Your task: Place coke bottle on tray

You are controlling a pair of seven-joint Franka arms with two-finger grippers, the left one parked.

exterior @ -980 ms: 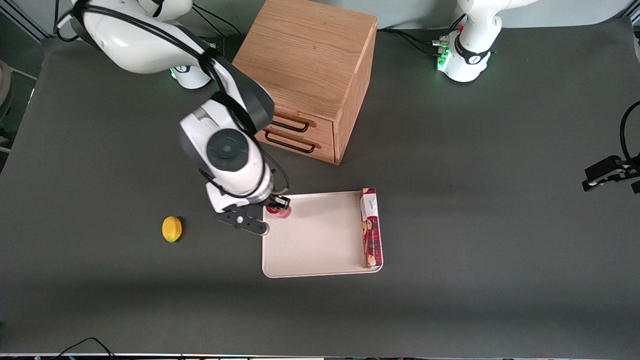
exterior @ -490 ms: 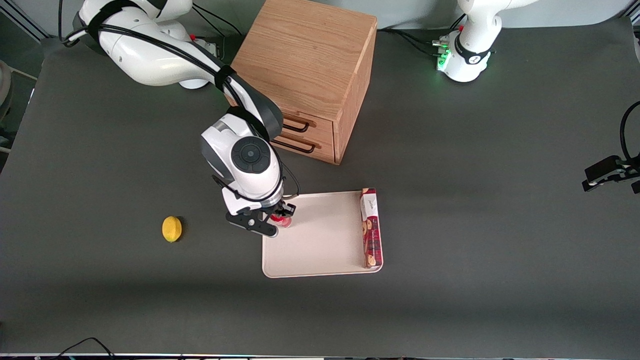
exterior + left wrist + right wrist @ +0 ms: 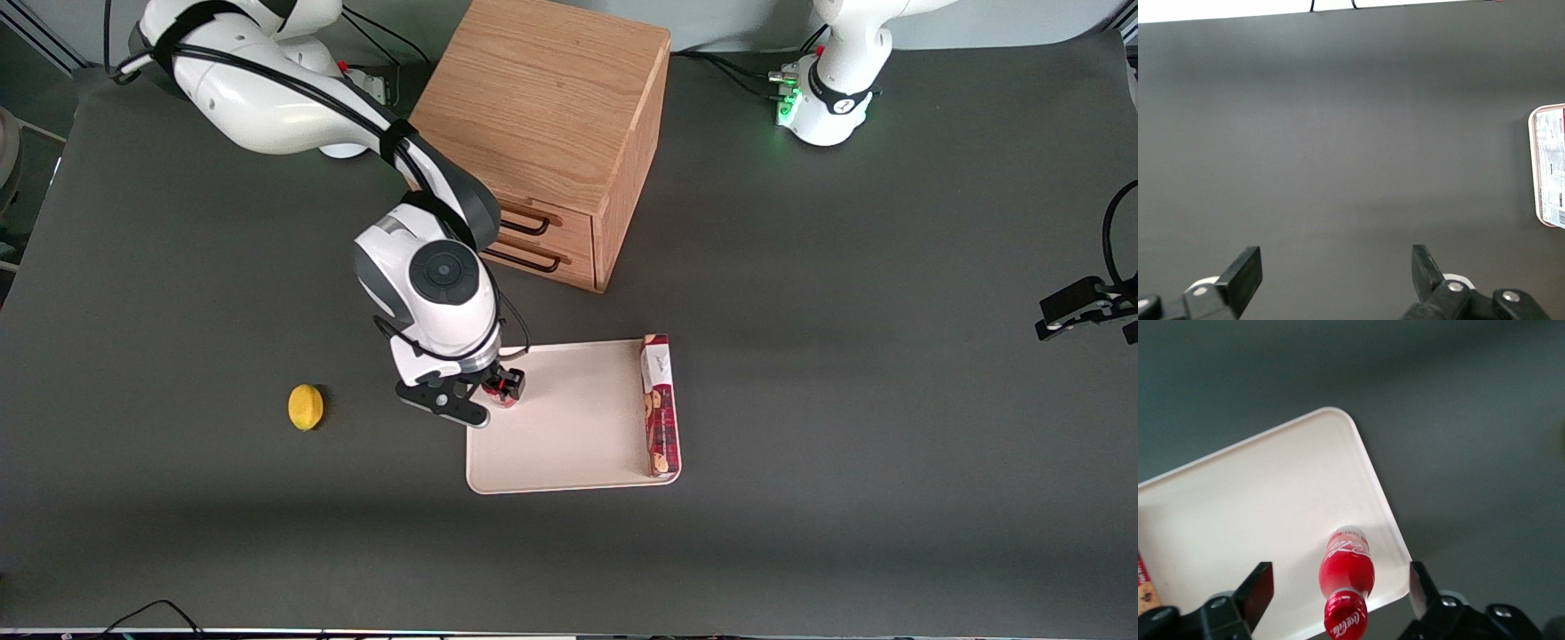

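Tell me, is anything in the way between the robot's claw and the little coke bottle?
Nothing visible is. The gripper hangs right over the coke bottle, one open finger on each side, not touching. The bottle already stands on the tray near a corner; the biscuit box lies along the tray's edge toward the parked arm.

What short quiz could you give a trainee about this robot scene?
1. True or false: the coke bottle stands upright on the tray.
2. The gripper is: A) shut on the bottle; B) open, one finger on each side of the bottle without touching it; C) hovering over the yellow fruit.
3. Fill in: on the tray, along its edge toward the parked arm's end, lies a long red ____.

Key: 1 true. 2 B. 3 biscuit box.
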